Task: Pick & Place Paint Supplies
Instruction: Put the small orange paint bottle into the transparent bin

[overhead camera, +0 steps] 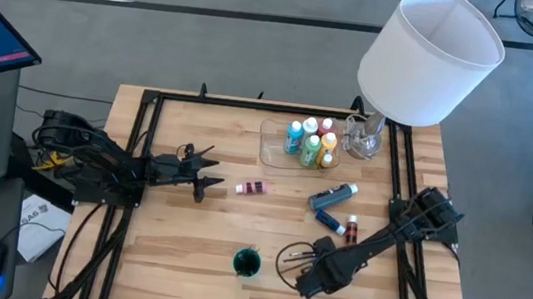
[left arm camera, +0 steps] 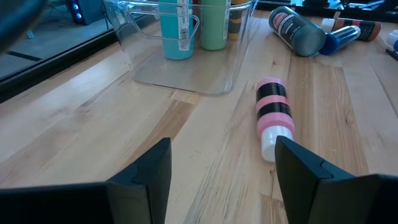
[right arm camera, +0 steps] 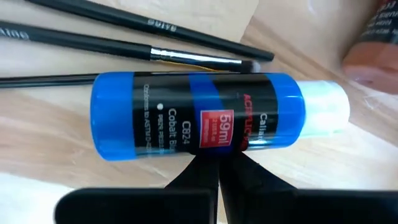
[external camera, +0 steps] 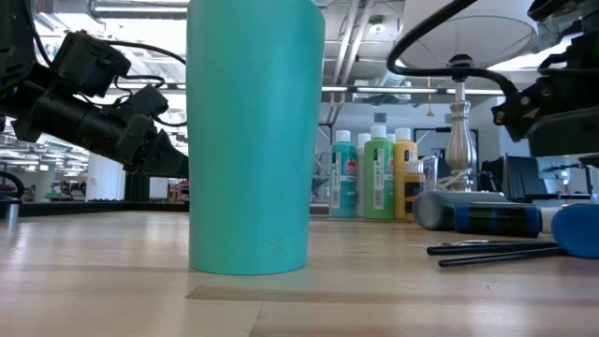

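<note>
clear tray (overhead camera: 271, 156), upright paint bottles (overhead camera: 310, 141) inside

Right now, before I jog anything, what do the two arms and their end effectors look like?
Both arms are dark, near-black, jointed links with black cables looping alongside them. The left end effector has two flat, angular black fingers with tapered tips. The right end effector is the same dark build; its fingers taper to meet in a narrow wedge. I can see no markings on either.
</note>
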Controlling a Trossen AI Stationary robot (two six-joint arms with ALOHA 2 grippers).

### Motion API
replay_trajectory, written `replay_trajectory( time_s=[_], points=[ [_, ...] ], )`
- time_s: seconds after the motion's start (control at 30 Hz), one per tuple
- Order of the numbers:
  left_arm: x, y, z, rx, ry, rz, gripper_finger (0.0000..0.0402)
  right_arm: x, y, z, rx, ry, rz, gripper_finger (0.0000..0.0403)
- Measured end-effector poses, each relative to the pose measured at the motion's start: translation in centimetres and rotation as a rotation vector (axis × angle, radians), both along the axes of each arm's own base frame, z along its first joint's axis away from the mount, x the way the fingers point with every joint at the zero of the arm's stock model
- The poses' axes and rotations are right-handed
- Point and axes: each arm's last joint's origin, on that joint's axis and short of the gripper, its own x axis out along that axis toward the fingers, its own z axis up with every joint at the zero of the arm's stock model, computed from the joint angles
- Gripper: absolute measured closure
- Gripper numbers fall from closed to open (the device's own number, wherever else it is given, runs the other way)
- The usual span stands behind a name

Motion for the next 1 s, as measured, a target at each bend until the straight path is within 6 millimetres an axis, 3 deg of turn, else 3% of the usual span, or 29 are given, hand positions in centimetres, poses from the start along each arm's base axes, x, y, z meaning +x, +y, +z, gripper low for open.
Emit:
replay_trajectory(
  time_s=[0.43,0.7,1.0],
  points=[
    [0.0,0.1,0.1,0.0,-0.006,0.003,0.0215,1.2,-1.7,0.0,-0.099,-0.066,-0.007,0.0403],
    [0.9,0.7,0.9,0.05,-0.031,0.023,0.0215,1.6,-1.5,0.6,-0.147,-0.095,0.01,0.0403],
    [0.9,0.9,0.7,0.045,-0.01,0.026,0.0215,3.2,0.4,5.9,-0.371,-0.27,0.172,0.0403]
  ],
)
